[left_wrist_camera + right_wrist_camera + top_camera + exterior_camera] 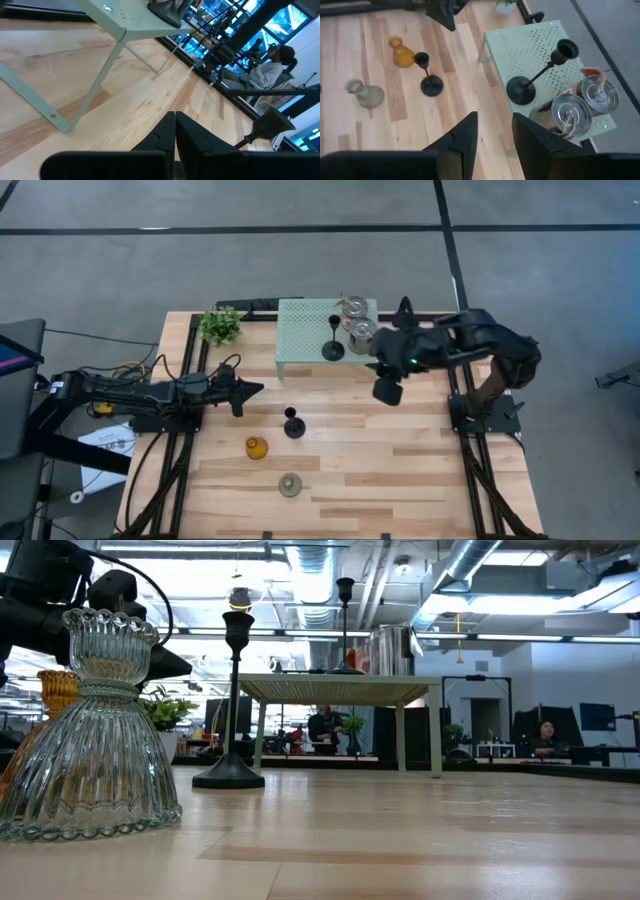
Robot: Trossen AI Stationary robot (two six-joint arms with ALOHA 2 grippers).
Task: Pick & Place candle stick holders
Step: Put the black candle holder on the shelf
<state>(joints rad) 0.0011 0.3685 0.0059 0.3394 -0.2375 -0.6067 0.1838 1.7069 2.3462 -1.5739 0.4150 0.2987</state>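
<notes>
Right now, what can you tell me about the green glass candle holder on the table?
The pale green glass holder stands upright on the wooden table, nearest the front edge. It looks like clear ribbed glass: a wide bell-shaped skirt, a narrow waist, and a small scalloped cup on top. The cup looks empty. Nothing touches it; the amber holder stands apart beside it, and both grippers are well away.

No text or label can be read.

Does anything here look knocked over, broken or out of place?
Nothing stands out. Three holders stand upright on the green rack: a black one and two silvery jars. The other black one, the amber one and the pale green one stand upright on the table.
</notes>
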